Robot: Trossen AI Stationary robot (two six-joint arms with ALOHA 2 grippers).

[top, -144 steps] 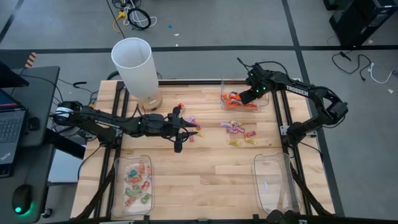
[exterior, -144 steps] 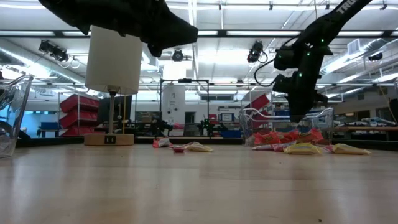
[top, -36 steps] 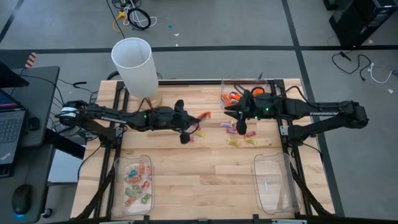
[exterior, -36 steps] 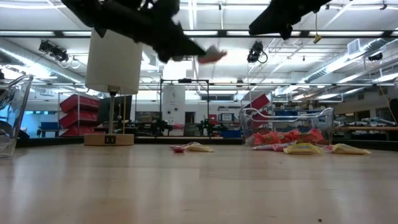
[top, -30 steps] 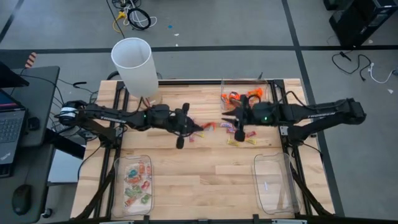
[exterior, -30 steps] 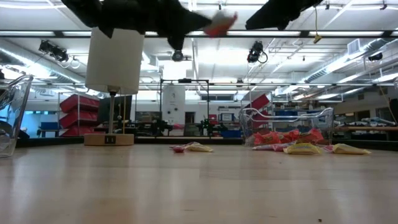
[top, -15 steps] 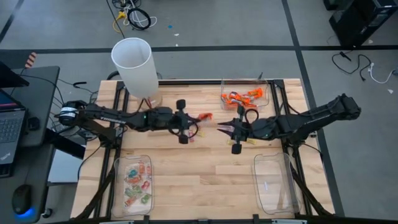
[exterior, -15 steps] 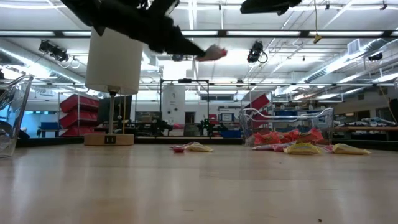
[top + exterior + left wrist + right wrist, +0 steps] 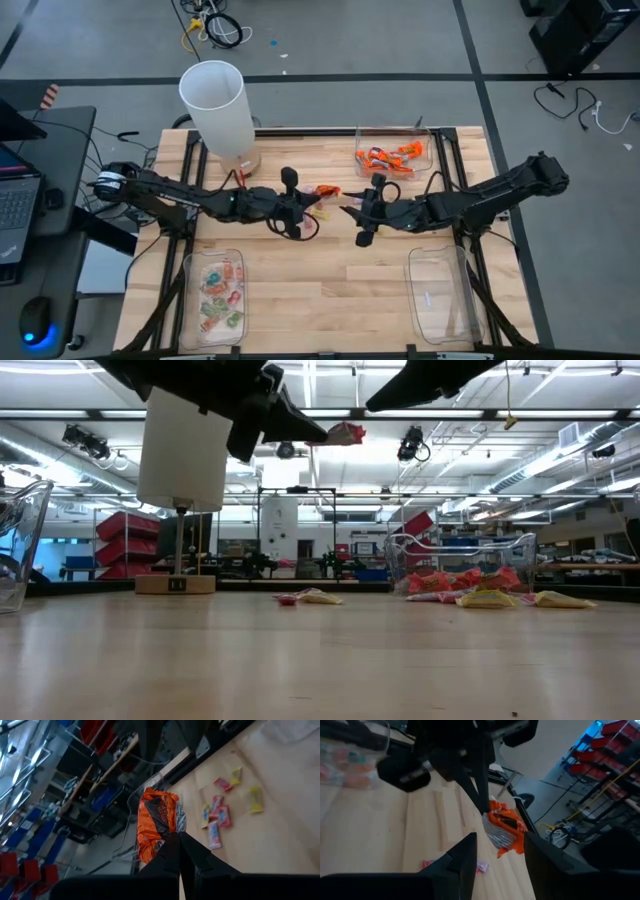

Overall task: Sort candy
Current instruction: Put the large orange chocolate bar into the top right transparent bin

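Observation:
One orange-wrapped candy (image 9: 328, 190) hangs high over the middle of the table, with my left gripper (image 9: 312, 194) shut on it. My right gripper (image 9: 345, 209) is just to the candy's right and stands open. In the right wrist view the candy (image 9: 504, 827) lies just beyond its spread fingers (image 9: 465, 855), untouched. Loose candy (image 9: 220, 815) lies on the wood below, around the middle of the table. More orange candy fills the far-right clear tray (image 9: 392, 158). My left gripper pinches the orange candy by one end of its wrapper (image 9: 165, 839) between its two fingertips. The fingers reach out roughly level from the table's left. The candy sticks out past the tips, lifted well clear of the table (image 9: 347, 432).
A tall white cylinder (image 9: 215, 105) on a wooden base stands at the far left. A clear tray with mixed candy (image 9: 215, 295) sits at the near left, and another clear tray (image 9: 440, 290) at the near right. Bare wood lies between the two near trays.
My right gripper has swung toward the table's left and a little toward its near edge, coming close to the held candy. My left gripper has rolled its wrist and closed on the orange candy, now holding it lifted over the table's middle.

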